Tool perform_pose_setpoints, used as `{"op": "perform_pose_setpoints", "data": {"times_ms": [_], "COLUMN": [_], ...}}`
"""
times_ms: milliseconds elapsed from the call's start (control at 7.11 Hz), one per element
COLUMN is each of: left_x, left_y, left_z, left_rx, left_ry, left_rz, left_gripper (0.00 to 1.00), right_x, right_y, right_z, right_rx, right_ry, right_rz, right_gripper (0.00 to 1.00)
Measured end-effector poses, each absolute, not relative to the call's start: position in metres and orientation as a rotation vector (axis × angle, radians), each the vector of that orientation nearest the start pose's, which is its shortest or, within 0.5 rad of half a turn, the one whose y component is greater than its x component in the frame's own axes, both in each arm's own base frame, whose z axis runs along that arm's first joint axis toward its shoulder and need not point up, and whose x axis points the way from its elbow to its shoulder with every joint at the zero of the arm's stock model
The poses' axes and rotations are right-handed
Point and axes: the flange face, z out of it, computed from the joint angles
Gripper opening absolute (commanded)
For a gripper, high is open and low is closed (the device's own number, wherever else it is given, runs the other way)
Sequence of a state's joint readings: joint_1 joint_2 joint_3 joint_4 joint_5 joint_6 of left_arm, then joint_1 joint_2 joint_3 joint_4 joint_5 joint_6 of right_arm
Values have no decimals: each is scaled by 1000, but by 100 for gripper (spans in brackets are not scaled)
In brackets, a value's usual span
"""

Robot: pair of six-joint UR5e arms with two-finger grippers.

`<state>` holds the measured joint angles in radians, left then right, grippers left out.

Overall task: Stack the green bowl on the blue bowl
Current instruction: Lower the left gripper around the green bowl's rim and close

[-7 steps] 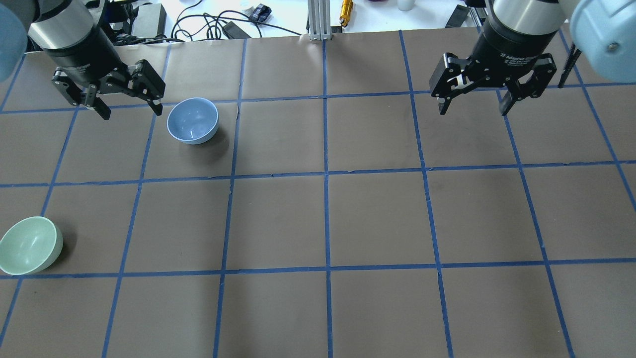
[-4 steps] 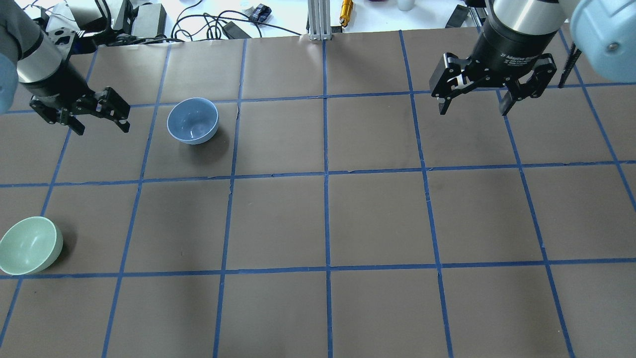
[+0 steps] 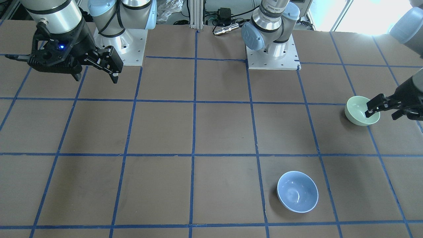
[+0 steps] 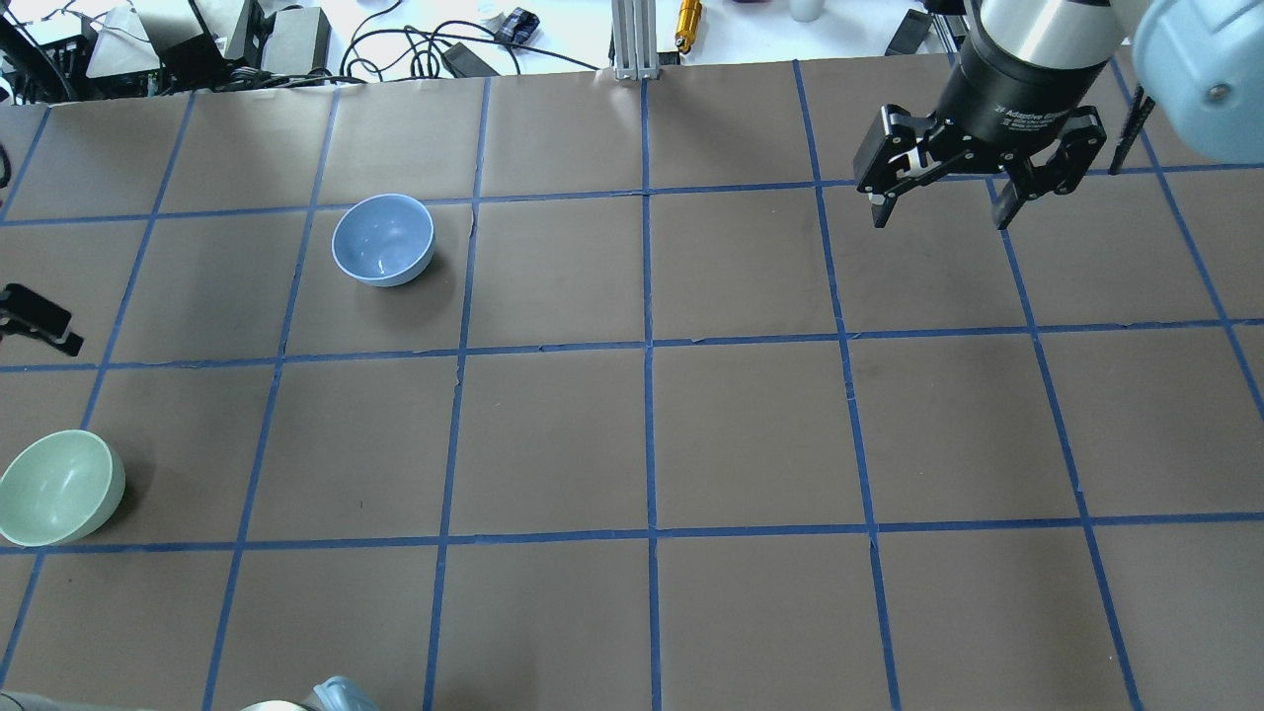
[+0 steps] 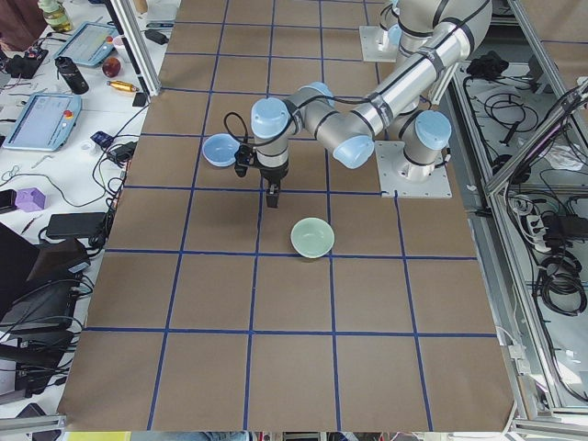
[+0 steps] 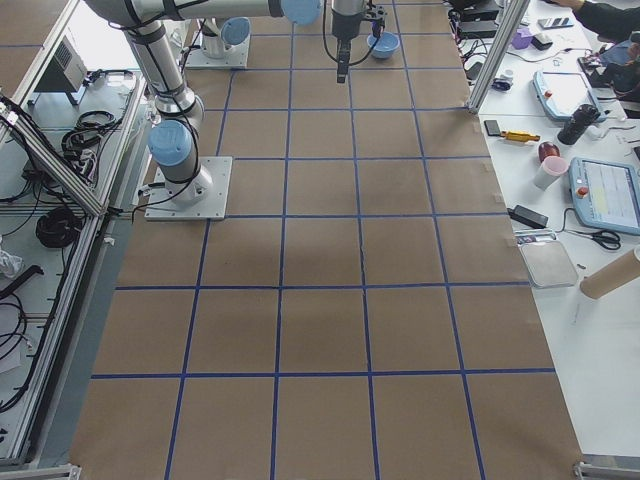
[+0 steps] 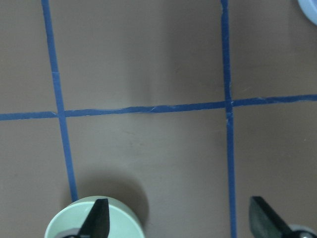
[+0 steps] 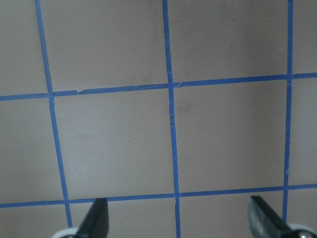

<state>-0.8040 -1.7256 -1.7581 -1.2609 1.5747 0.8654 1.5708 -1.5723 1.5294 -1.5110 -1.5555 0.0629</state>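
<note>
The green bowl [image 4: 59,486] stands upright on the left part of the table; it also shows in the front view [image 3: 358,109] and at the bottom of the left wrist view [image 7: 121,220]. The blue bowl [image 4: 383,239] stands upright and empty further out [image 3: 297,191]. My left gripper [image 3: 381,114] is open and empty and hovers beside the green bowl without touching it. In the overhead view only one of its fingers [image 4: 41,326] shows. My right gripper [image 4: 943,202] is open and empty, high over the far right of the table.
Brown table [image 4: 652,434] with a blue tape grid. Cables and boxes [image 4: 296,39] lie beyond its far edge. Both arm bases [image 3: 271,56] are bolted at the robot's side of the table.
My left gripper has moved from beside the blue bowl toward the green bowl, mostly leaving the overhead view. The bowls and my right arm have not moved.
</note>
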Motion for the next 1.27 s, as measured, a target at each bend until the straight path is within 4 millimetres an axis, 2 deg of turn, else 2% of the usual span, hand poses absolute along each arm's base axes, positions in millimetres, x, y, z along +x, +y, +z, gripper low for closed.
{"op": "perform_pose_setpoints", "data": {"times_ms": [141, 281, 422, 562, 703, 984, 1125, 1266], "left_x": [314, 347, 370, 380, 382, 376, 375, 375], "left_y": [-445, -414, -385, -365, -354, -348, -348, -350], "left_z": [338, 323, 303, 284, 267, 237, 226, 216], "left_rx": [177, 167, 130, 104, 93, 80, 78, 79], "left_ry": [3177, 3199, 3216, 3215, 3203, 3192, 3185, 3183], "left_rz": [50, 60, 63, 61, 57, 36, 15, -4], "left_gripper": [100, 100, 100, 100, 100, 97, 92, 75], "right_x": [135, 135, 135, 135, 135, 135, 135, 135], "right_y": [-489, -489, -489, -489, -489, -489, -489, -489], "right_z": [503, 503, 503, 503, 503, 503, 503, 503], "right_rx": [99, 99, 99, 99, 100, 99, 99, 99], "right_ry": [3125, 3125, 3125, 3125, 3125, 3125, 3125, 3125], "right_rz": [27, 27, 27, 26, 26, 26, 27, 27], "right_gripper": [100, 100, 100, 100, 100, 100, 100, 100]}}
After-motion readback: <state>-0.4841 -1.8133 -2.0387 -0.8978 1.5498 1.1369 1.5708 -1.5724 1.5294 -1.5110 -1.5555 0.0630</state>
